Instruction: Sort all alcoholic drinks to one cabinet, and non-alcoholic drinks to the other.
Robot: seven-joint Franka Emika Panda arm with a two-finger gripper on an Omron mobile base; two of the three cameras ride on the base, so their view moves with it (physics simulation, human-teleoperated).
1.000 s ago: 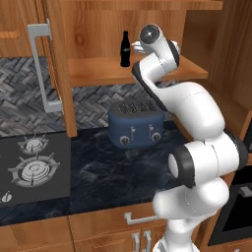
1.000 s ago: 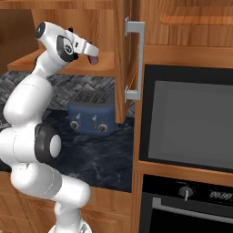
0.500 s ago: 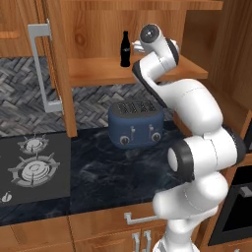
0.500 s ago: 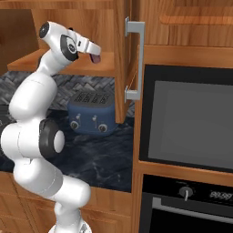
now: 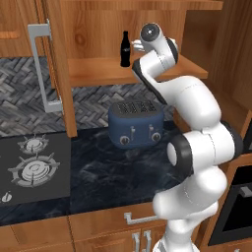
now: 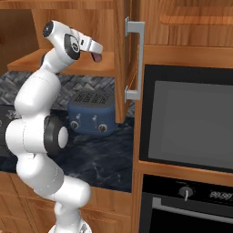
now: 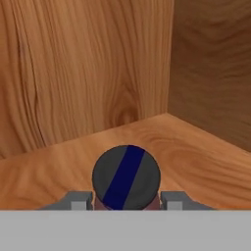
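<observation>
The open cabinet (image 5: 147,74) already held the black cola bottle (image 5: 125,48) on its shelf. Beside it, the pincer (image 6: 96,56) grasped the pink-purple bottle (image 7: 126,178) over the shelf corner, apparently not yet released. The alcoholic drinks seemingly remained unsorted.

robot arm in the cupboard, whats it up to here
The white arm is reaching into the open upper cabinet with the small pink-purple bottle in its gripper, the dark cap between the fingertips, just above the wooden shelf. The black cola bottle already stands on that shelf. A blue toaster sits on the counter below.
</observation>
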